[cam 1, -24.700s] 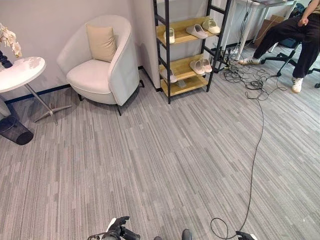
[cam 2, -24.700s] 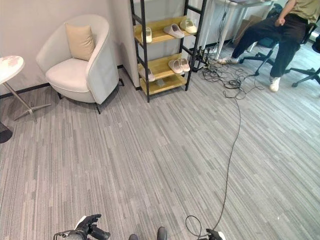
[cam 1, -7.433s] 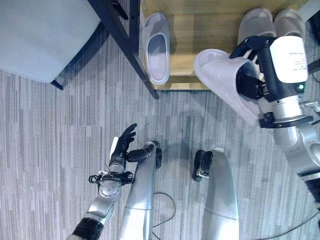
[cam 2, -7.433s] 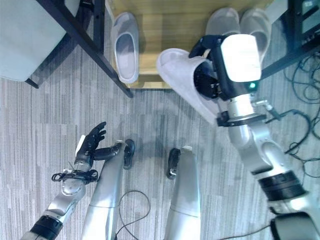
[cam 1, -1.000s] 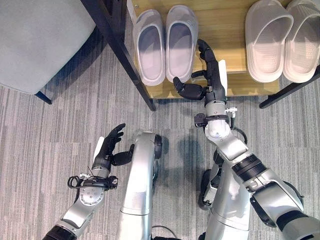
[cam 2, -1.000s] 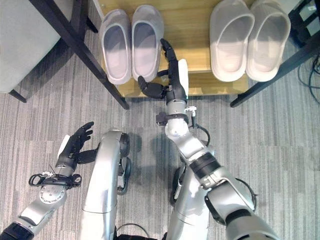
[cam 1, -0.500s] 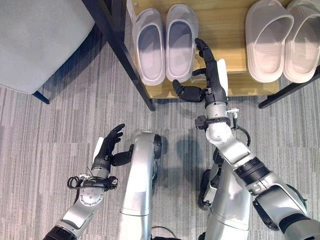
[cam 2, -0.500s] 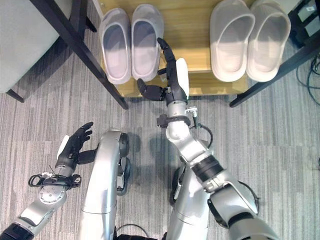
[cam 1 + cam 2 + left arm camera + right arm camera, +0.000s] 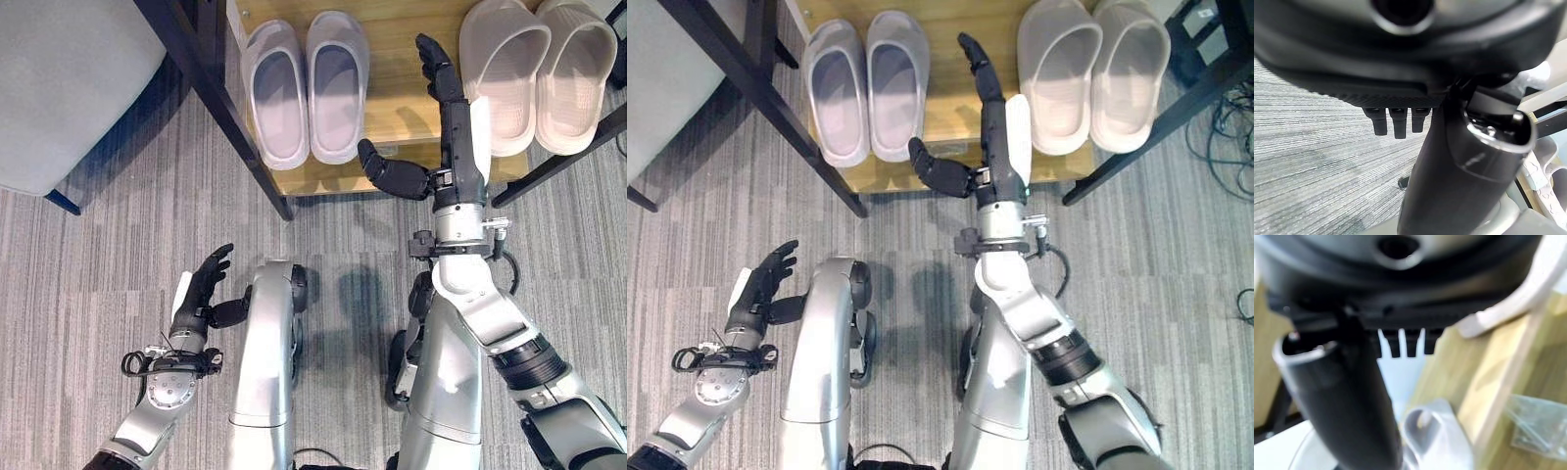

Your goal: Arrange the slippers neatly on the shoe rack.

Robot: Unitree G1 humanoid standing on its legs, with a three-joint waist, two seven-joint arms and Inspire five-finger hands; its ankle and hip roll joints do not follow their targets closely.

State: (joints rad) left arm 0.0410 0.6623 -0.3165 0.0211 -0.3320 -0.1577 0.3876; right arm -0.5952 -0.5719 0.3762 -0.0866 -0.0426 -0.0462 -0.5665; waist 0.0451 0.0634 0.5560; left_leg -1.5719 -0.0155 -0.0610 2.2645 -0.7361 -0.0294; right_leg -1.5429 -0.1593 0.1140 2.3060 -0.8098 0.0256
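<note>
Shoe rack [image 9: 411,108]: light wood shelf with visible grain, matt black metal posts. Slippers [image 9: 306,88]: smooth, matt, pale moulded foam or plastic. Floor [image 9: 118,255]: grey striped carpet, rough woven texture.

- Grey striped carpet [image 9: 88,255] covers the floor from nine o'clock round to three.
- A pale upholstered armchair [image 9: 69,78] sits at ten o'clock, its dark leg [image 9: 61,202] planted on the carpet.
- Loose cables [image 9: 1234,98] trail at two o'clock.
</note>
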